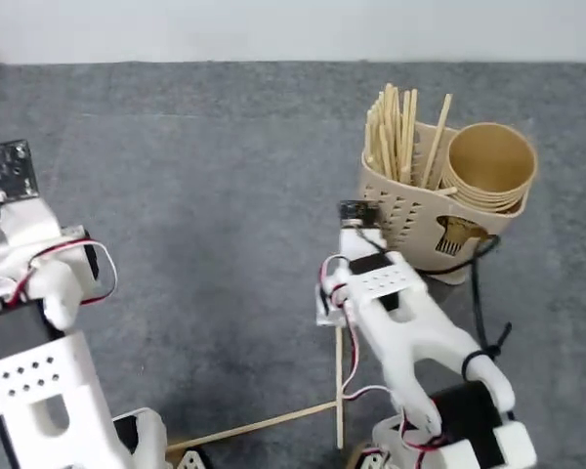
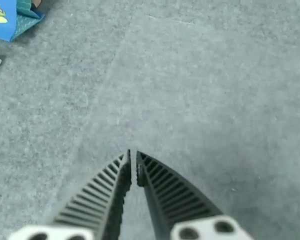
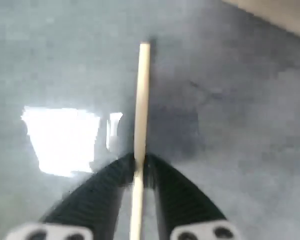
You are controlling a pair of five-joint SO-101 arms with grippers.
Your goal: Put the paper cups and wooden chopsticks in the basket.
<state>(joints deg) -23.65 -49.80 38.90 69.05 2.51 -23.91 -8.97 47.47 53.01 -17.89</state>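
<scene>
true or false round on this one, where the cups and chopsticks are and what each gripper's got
The right gripper is shut on a wooden chopstick. True.
The paper cups lie loose beside the basket. False: they sit stacked inside it.
The left gripper holds a chopstick. False: it is shut on nothing, over the grey mat.
A loose chopstick lies on the mat between the arms. True.
The basket holds no chopsticks. False: a bunch of chopsticks stands in it.

Bare worktop (image 1: 205,176) spans centre to far left corner. The basket (image 1: 410,210) blocks the far right corner; a chopstick (image 1: 254,427) lies along the near edge.
</scene>
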